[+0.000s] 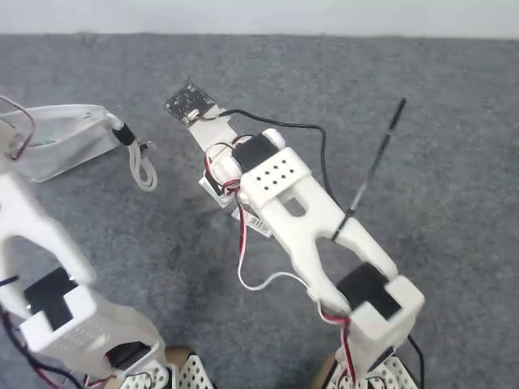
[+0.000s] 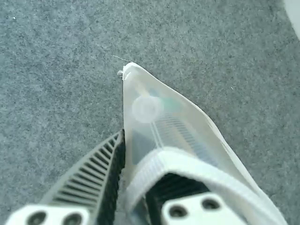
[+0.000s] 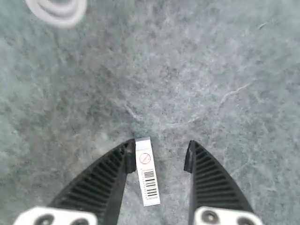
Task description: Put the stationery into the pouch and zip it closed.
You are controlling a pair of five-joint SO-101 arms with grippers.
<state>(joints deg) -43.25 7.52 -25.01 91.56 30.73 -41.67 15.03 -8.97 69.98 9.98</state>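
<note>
- Translucent, soft plastic makes up the pouch [image 2: 173,126], which the left claw [image 2: 140,159] grips by one edge at the far left of the grey tabletop [image 1: 454,97]. It looks light and floppy, so its mouth will probably sag and fold unless it is held near the zip.
- White cord loop [image 1: 144,172] trails from the pouch's end onto the tabletop.
- Right claw [image 3: 158,152] stands open low over a small white labelled piece [image 3: 146,173], which lies flat between the fingers, close against one of them.
- That piece looks thin and light. A pinch across its narrow sides seems best, though it may skid on the fabric.
- Thin black strip juts from the right arm, toward the right of the high view. It looks slim and fixed to the arm, so it is not a thing to take.
</note>
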